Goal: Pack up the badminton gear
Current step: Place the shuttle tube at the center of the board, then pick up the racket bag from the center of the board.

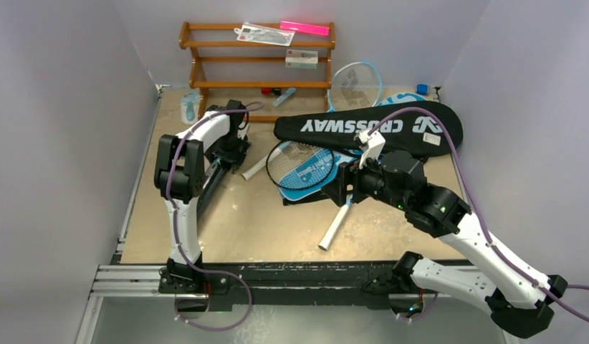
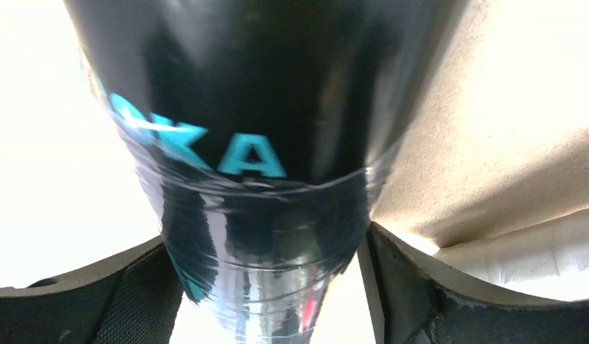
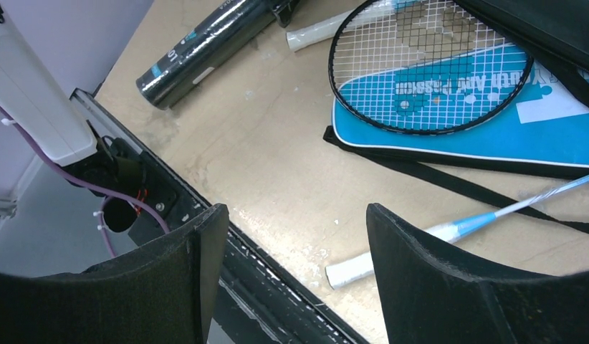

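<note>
The long black tube (image 1: pixel 214 179) lies on the table's left side. It fills the left wrist view as a glossy black tube (image 2: pixel 241 86) with teal letters. My left gripper (image 1: pixel 233 153) (image 2: pixel 266 236) stands open around it, a thin gap showing at the right finger (image 2: pixel 399 287). A black racket (image 1: pixel 300 163) (image 3: pixel 428 68) lies on the blue cover (image 1: pixel 311 188) (image 3: pixel 492 136). The black CROSSWAY cover (image 1: pixel 370 127) lies behind them. My right gripper (image 1: pixel 345 188) (image 3: pixel 295 211) hangs open and empty above a white racket handle (image 1: pixel 334 226) (image 3: pixel 352 269) with a light-blue shaft. The tube (image 3: pixel 206 43) also shows there.
A brown wooden rack (image 1: pixel 256 68) stands at the back, with a pink bar (image 1: pixel 304 28) and clear packets on top. A light-blue racket head (image 1: pixel 355 84) leans beside it. The black rail (image 1: pixel 277 276) (image 3: pixel 277 287) runs along the near table edge. Walls close in left and right.
</note>
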You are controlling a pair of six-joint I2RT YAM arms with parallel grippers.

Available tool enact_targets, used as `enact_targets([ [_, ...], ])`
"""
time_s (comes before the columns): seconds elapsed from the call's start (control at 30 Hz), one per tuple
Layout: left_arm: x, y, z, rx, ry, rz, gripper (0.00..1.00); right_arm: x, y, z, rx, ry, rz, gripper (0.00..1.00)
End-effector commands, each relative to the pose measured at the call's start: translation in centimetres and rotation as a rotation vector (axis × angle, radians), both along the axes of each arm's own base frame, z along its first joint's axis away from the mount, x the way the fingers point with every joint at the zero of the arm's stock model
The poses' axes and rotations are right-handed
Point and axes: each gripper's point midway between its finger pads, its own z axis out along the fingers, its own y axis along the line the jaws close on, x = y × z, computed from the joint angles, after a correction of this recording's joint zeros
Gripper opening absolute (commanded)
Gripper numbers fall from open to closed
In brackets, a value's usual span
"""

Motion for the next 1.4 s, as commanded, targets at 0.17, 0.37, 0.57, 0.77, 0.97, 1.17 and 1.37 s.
enact_targets([
  [0.17, 1.7, -0.1, 8.3, -0.032, -0.245, 0.058, 0.86, 0.5, 0.3, -1.6, -0.016, 0.027, -0.018, 0.73],
  [0.37, 1.0, -2.7, 15.9, -0.096, -0.454, 0.055, 0.89, 0.7, 0.4, -3.4, -0.014, 0.054, -0.037, 0.73],
  [0.57, 1.7, -12.0, 22.8, -0.376, -0.669, -0.067, 0.90, 0.5, -0.5, -5.7, -0.012, 0.088, -0.093, 0.73],
  [0.77, 3.3, -15.7, 24.7, -0.694, -0.845, 0.088, 0.99, -0.2, 0.7, -10.0, -0.006, 0.185, -0.065, 0.74],
  [0.97, 4.7, -16.1, 25.1, -0.865, -1.027, 0.133, 0.99, 1.8, 2.9, -12.0, 0.060, 0.198, -0.101, 0.71],
  [1.17, 4.9, -14.7, 24.0, -0.847, -1.023, 0.149, 0.97, 7.3, 5.2, -14.0, 0.046, 0.321, -0.178, 0.70],
  [1.37, 2.8, -13.6, 22.1, -0.817, -1.013, 0.153, 0.96, 15.2, 0.2, -15.8, 0.305, 0.465, -0.497, 0.69],
])
